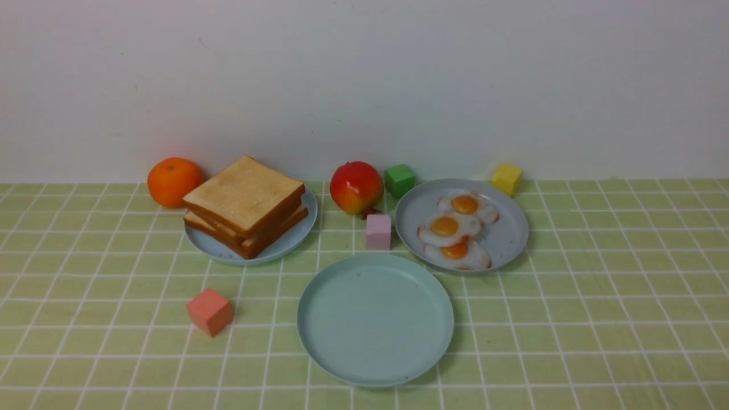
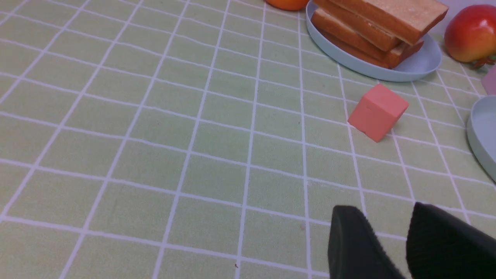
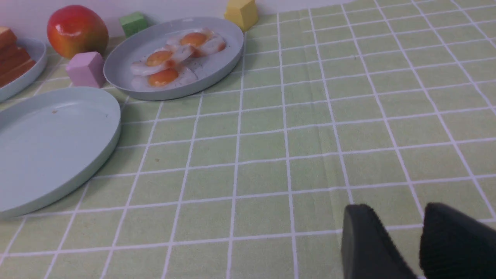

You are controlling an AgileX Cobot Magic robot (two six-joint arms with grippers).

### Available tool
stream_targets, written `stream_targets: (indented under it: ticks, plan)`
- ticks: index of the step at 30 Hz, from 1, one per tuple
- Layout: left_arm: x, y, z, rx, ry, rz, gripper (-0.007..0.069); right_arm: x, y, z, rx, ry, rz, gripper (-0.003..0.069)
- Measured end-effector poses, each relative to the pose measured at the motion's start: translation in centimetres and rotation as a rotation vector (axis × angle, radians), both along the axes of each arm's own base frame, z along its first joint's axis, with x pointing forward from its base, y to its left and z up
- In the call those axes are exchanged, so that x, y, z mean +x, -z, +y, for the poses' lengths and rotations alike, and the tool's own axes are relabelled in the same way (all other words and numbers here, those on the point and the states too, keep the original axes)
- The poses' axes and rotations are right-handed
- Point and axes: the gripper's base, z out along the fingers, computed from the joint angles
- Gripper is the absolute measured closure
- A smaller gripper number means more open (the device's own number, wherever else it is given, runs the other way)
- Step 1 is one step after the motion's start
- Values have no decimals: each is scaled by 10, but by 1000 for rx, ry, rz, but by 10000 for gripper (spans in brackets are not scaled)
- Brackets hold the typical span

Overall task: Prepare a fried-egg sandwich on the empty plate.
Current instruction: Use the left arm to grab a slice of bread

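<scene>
The empty plate (image 1: 376, 319), pale teal and the largest, lies front centre on the checked cloth; it also shows in the right wrist view (image 3: 50, 143). Behind it to the left, a stack of toast slices (image 1: 245, 202) rests on a small blue plate (image 1: 296, 234). Three fried eggs (image 1: 447, 226) overlap on a grey-blue plate (image 1: 512, 233) behind it to the right. My left gripper (image 2: 383, 209) hovers open over bare cloth, well short of the toast (image 2: 372, 23). My right gripper (image 3: 395, 209) is open too, far from the eggs (image 3: 162, 58). Neither arm shows in the front view.
An orange (image 1: 173, 182) and a red fruit (image 1: 357, 187) sit by the back wall. Cubes are scattered about: green (image 1: 400, 180), yellow (image 1: 506, 179), pale pink (image 1: 379, 232) just behind the teal plate, and salmon (image 1: 210, 311) to its left.
</scene>
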Motion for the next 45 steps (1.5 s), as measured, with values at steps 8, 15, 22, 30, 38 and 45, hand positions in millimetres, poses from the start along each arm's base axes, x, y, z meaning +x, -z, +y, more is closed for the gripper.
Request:
stream_targets:
  ticks: [8,15,22,30,38,45]
  plan:
    - [0,0,0,0,0,0,387,0,0,0,0,0,0,421]
    - [0,0,0,0,0,0,387,0,0,0,0,0,0,421]
    - [1,-3,-1,-69,-8,-36,387,0,0,0,0,0,0,421]
    - [4,-20,-8,-810,-87,-169,387,0,0,0,0,0,0,421]
    - [-3,-54,-13,-805,-1,-212,462,0,-1,0,0,1,-8,421]
    - [-7,-126,-30,-389,277,-78,568,3,-10,3,305,47,-110,421]
